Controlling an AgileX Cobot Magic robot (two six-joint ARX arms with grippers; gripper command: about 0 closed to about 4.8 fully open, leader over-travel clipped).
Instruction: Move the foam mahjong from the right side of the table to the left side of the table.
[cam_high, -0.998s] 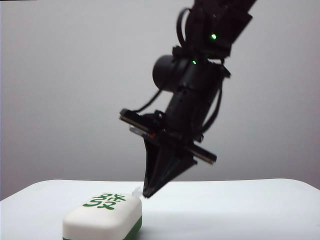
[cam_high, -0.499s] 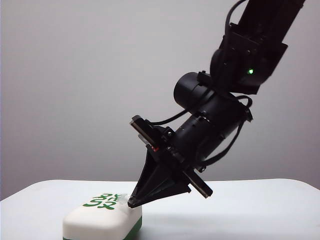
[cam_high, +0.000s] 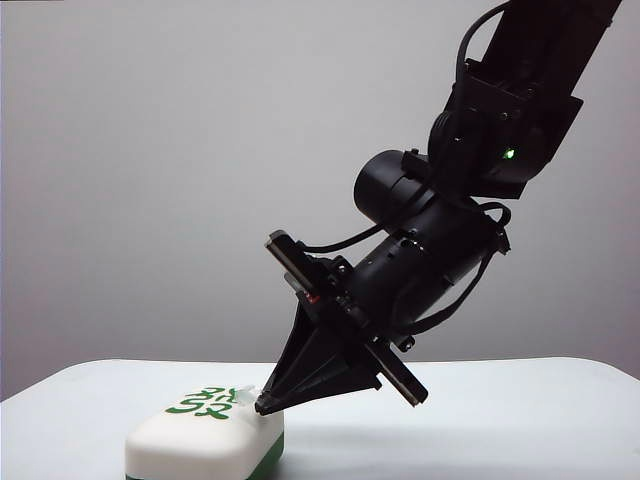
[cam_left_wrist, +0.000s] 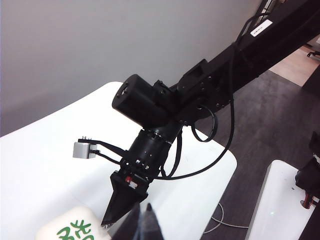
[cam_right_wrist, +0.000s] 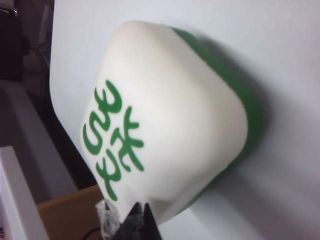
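Right gripper, tips together, pressed on foam mahjong top edge on table; risk: tips skidding off soft foam. Left gripper raised nearby, apparently narrow.

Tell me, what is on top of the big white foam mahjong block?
The white foam mahjong block with a green base has a green character printed on top. The right gripper, fingertips together, rests on its top edge, covering a little. The left gripper hovers apart.

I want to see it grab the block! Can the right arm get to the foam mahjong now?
Probably yes: the right gripper, fingers together, already sits at the foam mahjong top edge, with nothing between them.
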